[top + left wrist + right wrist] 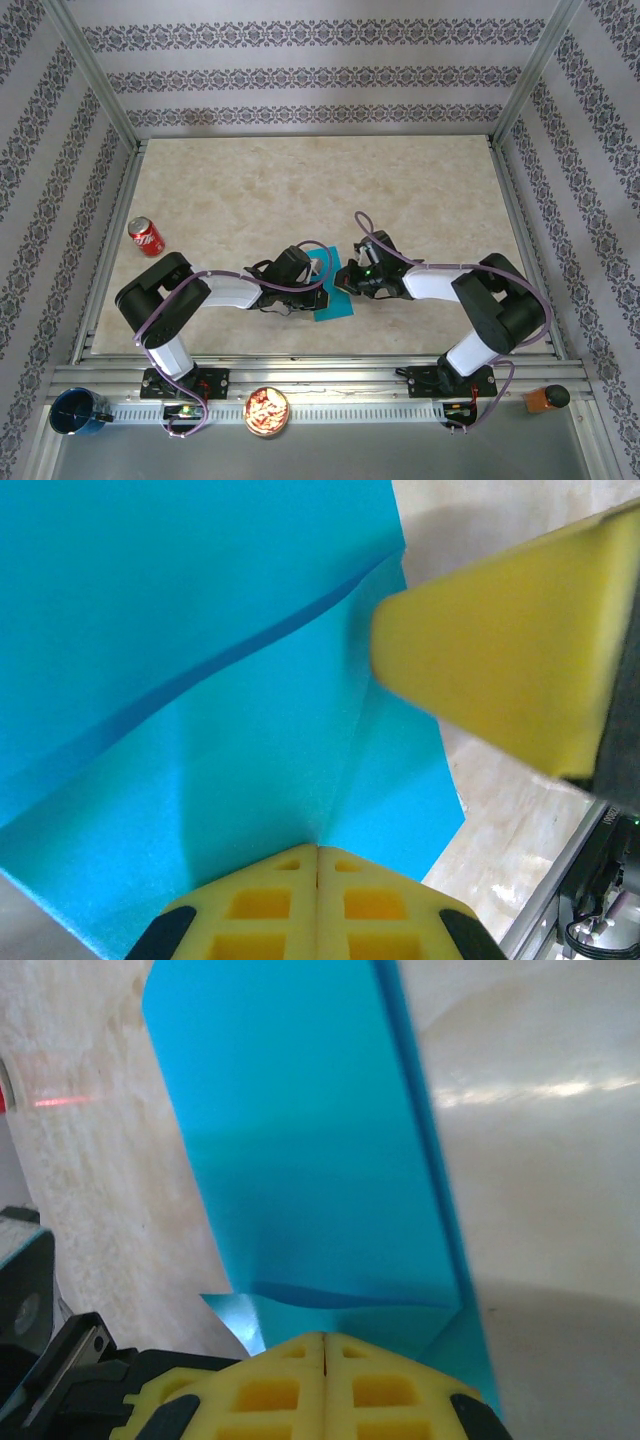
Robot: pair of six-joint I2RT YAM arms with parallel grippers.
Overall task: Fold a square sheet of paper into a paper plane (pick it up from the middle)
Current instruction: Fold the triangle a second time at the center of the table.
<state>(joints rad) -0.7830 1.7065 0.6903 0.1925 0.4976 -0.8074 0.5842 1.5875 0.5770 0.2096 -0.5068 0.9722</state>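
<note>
The square sheet of paper [334,303] is bright turquoise and partly folded, lying on the table between the two arms. My left gripper [316,268] is shut, its yellow tips [318,852] resting on the paper [200,680] where a crease ends. A raised flap casts a dark line across the sheet. My right gripper [346,281] is shut too, its tips [325,1340] sitting on a folded flap at the near end of the paper [300,1160]. Its yellow finger [500,650] hangs over the sheet's edge. Whether either gripper pinches paper cannot be told.
A red soda can [146,237] lies at the left of the table. A dark blue cup [76,411], a bowl of snacks [267,411] and a small orange object [542,399] sit along the front rail. Patterned walls enclose the beige tabletop [300,190].
</note>
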